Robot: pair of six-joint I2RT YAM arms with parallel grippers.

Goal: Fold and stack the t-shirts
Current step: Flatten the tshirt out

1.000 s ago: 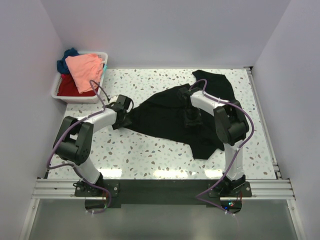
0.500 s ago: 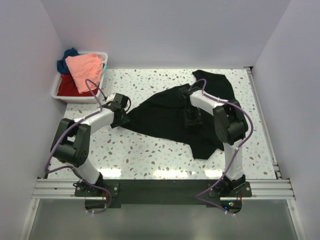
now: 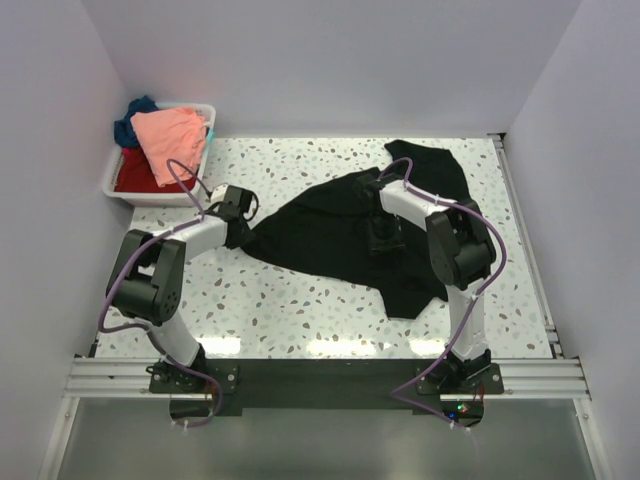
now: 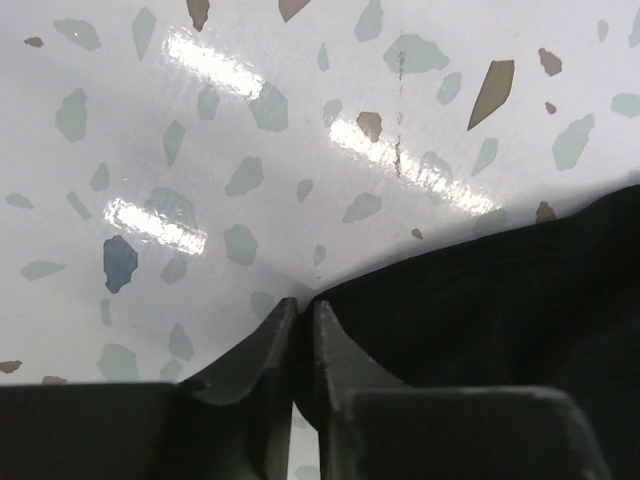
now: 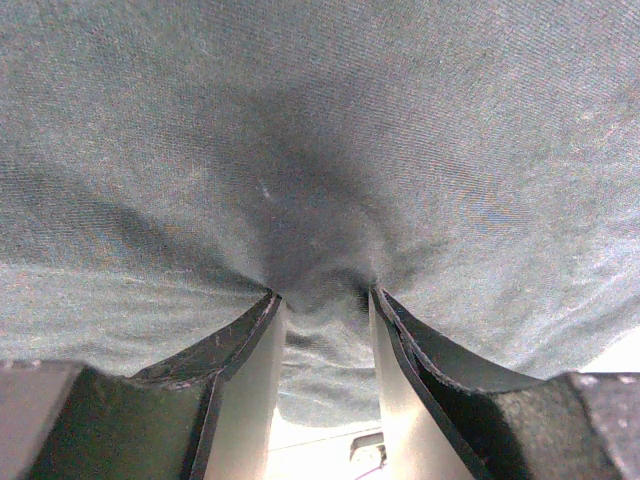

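Left claw [image 4: 303,305] has just pinched together on the 9 o'clock corner of the black t-shirt [image 3: 330,235].
Right claw [image 5: 322,295] is part open over mid-cloth; folding looks ready to start.

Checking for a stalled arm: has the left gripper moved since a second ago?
Yes. The left gripper, at the corner of the black shirt, has shifted slightly forward, toward the white bin.
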